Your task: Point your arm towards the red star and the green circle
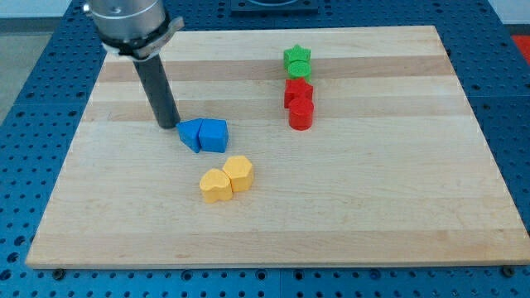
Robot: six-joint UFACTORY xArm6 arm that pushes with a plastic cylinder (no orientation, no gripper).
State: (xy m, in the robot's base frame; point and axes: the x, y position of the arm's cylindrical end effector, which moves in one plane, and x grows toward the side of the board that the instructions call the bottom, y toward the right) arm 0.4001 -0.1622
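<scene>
The red star [298, 90] lies at the view's upper middle-right, with a red cylinder [301, 114] touching it below. The green circle [298, 71] sits just above the red star, touching it, and a green star [297, 56] sits above that. The four form a short column. My tip [168, 125] rests on the board far to the view's left of that column, just left of two blue blocks [204, 135]. The rod rises from the tip to the view's top left.
Two yellow blocks, a heart [215, 186] and a hexagon [239, 173], touch each other below the blue pair. The wooden board [397, 190] lies on a blue perforated table [25, 149].
</scene>
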